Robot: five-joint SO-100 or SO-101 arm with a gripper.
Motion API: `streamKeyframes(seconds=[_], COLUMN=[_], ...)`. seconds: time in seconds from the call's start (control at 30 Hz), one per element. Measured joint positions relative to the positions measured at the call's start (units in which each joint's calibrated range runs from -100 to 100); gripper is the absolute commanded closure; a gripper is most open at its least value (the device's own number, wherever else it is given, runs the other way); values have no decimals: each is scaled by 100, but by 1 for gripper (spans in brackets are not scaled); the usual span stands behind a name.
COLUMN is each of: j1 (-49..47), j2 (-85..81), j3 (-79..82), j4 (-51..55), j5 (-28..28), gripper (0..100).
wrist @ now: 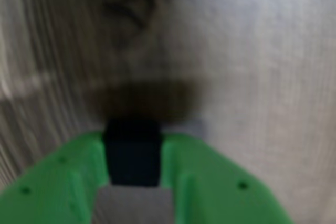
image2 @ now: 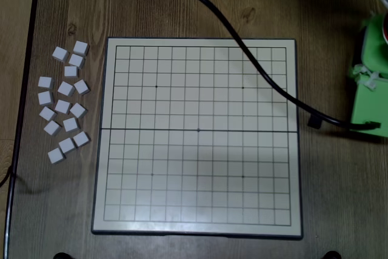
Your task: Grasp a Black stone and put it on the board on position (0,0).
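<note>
Wooden table (image2: 182,10) filling the overhead view, brown and grained, with a knot near the top edge. On it, centred, the board (image2: 200,230): large, square, white, ruled in thin black grid lines, framed in dark grey, split by a dark horizontal seam. At the middle of that seam, position (0,0) (image2: 198,130), marked by a small dot and bare. Four further dots set out toward the corners of the grid.

Crossing the board's upper right corner, a thick black cable (image2: 254,59), running from the top edge down to the right and ending by the arm's green body (image2: 370,98) at the right edge of the overhead view.

Left of the board, on the bare wood, a loose cluster of small white cubes (image2: 65,104) (some tilted, none touching the frame).

In the wrist view, blurred: green gripper (wrist: 133,153) entering from the bottom, fingers (wrist: 199,171) pressed against both sides of the Black stone (wrist: 132,153), a small matte dark block held between them. Beneath it, grained wood and a dark smudge of shadow, no grid lines. In the overhead view, a small dark block at the cable's end, just right of the board's frame (stone or not, cannot tell).
</note>
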Motion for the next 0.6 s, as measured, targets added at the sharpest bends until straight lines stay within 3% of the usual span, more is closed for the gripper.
streamKeyframes(seconds=[0.6], j1=[1779], j2=[-2082], j3=[9], j4=[1023], j5=[1783], gripper=[94])
